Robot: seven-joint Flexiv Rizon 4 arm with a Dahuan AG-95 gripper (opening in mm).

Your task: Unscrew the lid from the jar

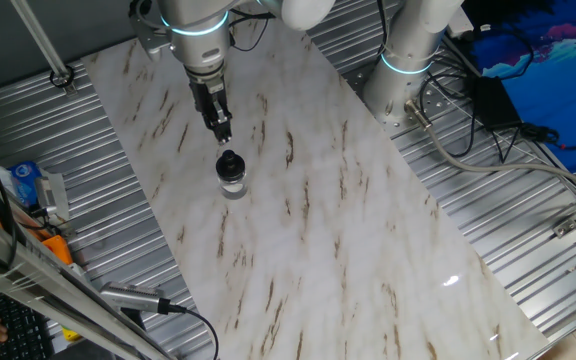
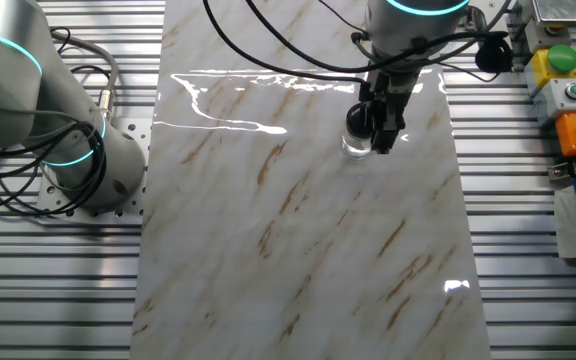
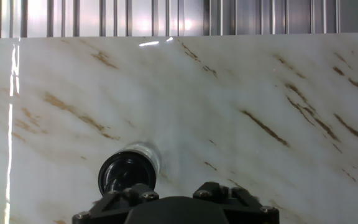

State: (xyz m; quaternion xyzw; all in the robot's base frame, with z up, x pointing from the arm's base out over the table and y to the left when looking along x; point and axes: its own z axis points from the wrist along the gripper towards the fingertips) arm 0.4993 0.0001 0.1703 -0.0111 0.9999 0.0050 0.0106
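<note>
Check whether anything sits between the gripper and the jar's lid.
Nothing visible does. The gripper hangs just above and slightly to one side of the lid, which caps the upright jar. Only bare marble table surrounds the jar in every view.

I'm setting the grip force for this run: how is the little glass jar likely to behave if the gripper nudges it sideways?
The jar looks taller than it is wide, standing upright, so it could tip as well as slide. The marble-look tabletop is glossy, so it may skid easily. It seems to be clear glass under a black lid: likely rigid, smooth-sided, and breakable if knocked hard.
</note>
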